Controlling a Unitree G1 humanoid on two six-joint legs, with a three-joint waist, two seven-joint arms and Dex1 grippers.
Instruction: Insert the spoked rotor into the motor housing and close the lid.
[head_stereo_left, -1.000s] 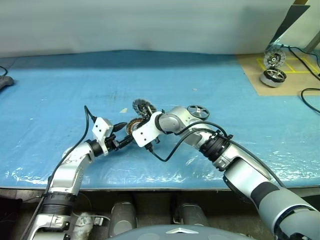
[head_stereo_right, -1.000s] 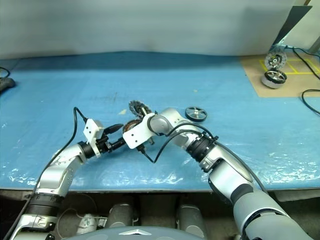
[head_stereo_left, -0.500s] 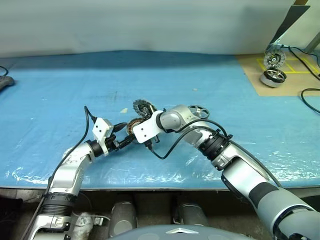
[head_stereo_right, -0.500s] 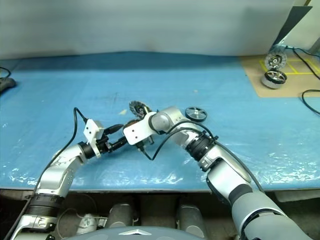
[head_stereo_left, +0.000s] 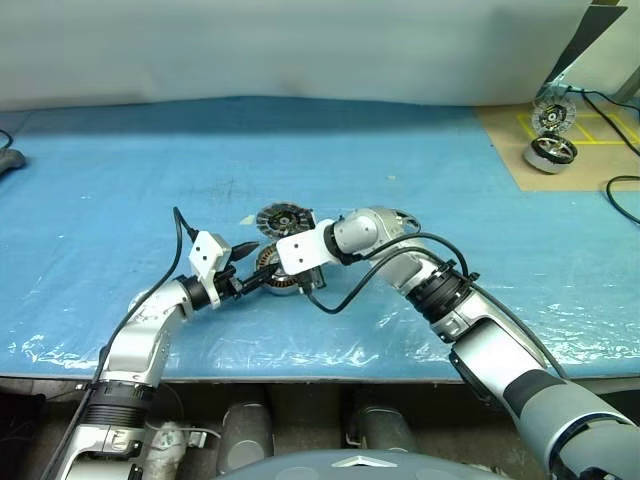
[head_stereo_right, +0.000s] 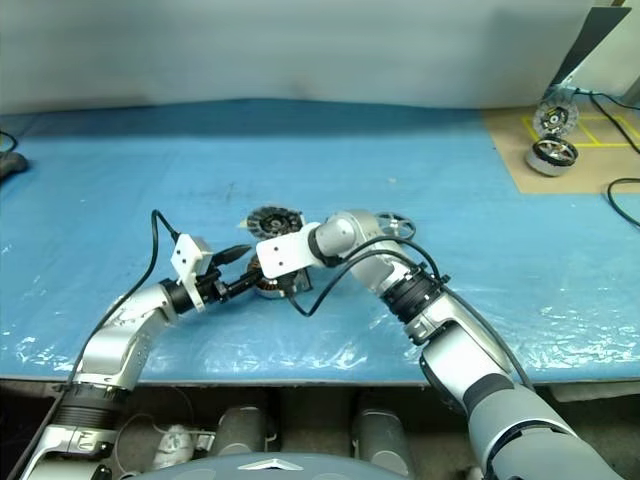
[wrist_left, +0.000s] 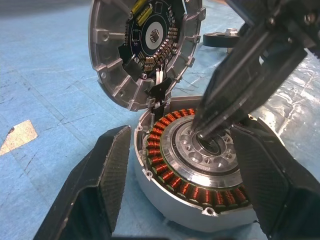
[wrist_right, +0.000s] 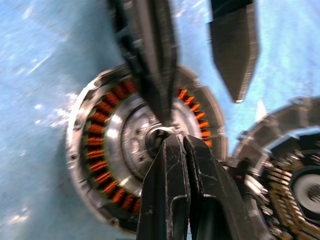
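1. The motor housing (wrist_left: 192, 175) sits on the blue table cover (head_stereo_left: 120, 170) at centre frame in the head views, copper windings showing in a ring around its dark centre.
2. Left gripper (wrist_left: 185, 185): its 2 black fingers stand wide apart, 1 on each side of the housing; whether they touch its wall I cannot tell.
3. Right gripper (wrist_right: 181, 145): fingers pressed together, nothing between them, tips pointing down at the housing's central hole in both wrist views.
4. The lid (wrist_left: 142, 47) stands tilted on edge just behind the housing, its inner face with a circuit board turned toward the left wrist camera, joined to the housing by short wires.
5. The spoked rotor (wrist_left: 223, 39) lies flat on the cover beyond the housing, apart from it; in the head view it peeks out just right of the right arm's elbow, centre frame.
6. Upper right of the head view: 1 more round motor (head_stereo_left: 549, 135) on a brown board (head_stereo_left: 520, 165), its lid standing open behind it.
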